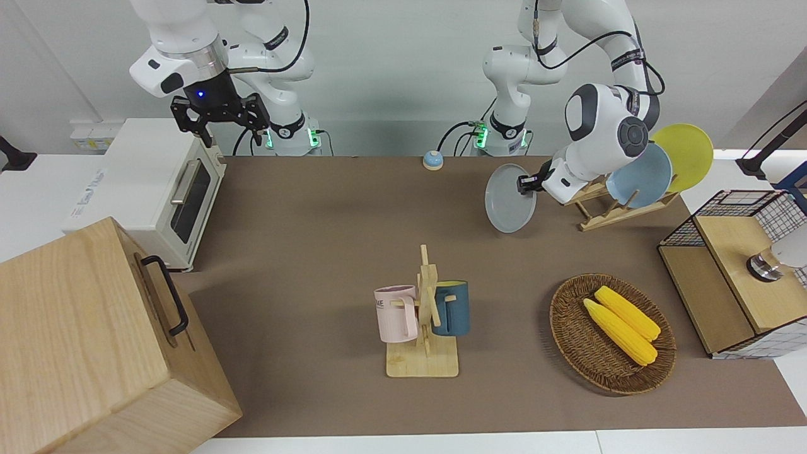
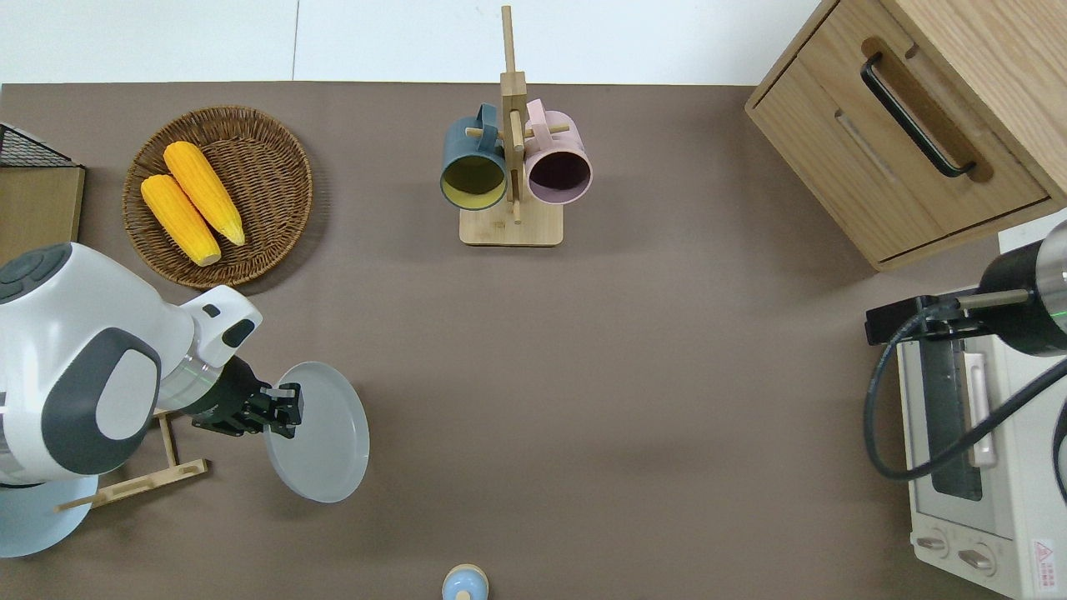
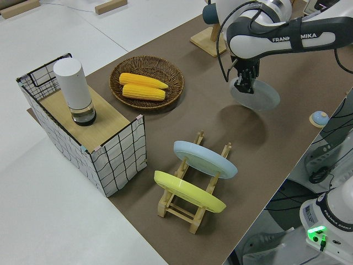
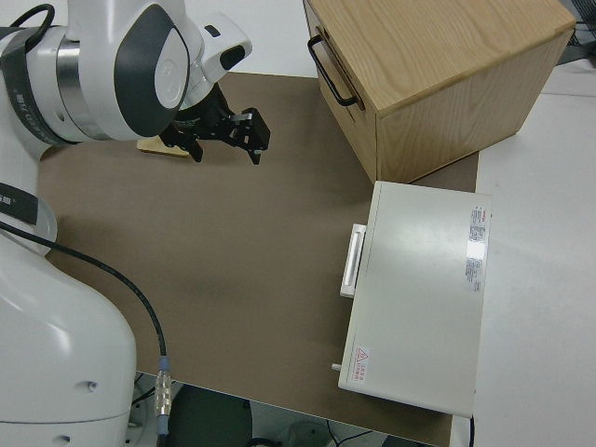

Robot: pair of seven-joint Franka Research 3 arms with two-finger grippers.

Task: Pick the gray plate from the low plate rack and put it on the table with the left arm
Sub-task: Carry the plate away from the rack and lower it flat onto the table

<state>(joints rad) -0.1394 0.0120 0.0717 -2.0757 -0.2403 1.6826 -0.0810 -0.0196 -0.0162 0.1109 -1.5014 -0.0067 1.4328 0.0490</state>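
The wooden cabinet point(image 1: 94, 340) with a black handle stands at the right arm's end of the table point(image 1: 315, 252), and the white toaster oven point(image 1: 151, 183) sits beside it, nearer to the robots. The right arm is parked, and its gripper point(image 1: 217, 123) has its fingers spread apart.

Around the middle of the table, on the side farther from the robots, is the mug stand point(image 1: 423, 328), with a pink mug point(image 1: 396, 313) hung on one side and a dark blue mug point(image 1: 452, 308) on the other. A small blue-topped bell point(image 1: 432, 159) sits at the table edge nearest the robots.

Toward the left arm's end, the left gripper point(image 2: 283, 410) is clamped on the rim of the gray plate point(image 2: 321, 433), which hangs tilted in the air over bare table just beside the low plate rack point(image 2: 137, 479) (the side view shows a shadow under it, so it is clear of the surface). The rack carries the light blue plate point(image 3: 205, 158) and the yellow plate point(image 3: 187, 191), both leaning in their slots.

Farther from the robots than the rack lies the wicker basket point(image 1: 567, 340) with two corn cobs point(image 1: 621, 325) in it. At the very end of the table stands a wire-sided wooden box point(image 3: 110, 149) with a white cylinder point(image 3: 73, 88) on top.
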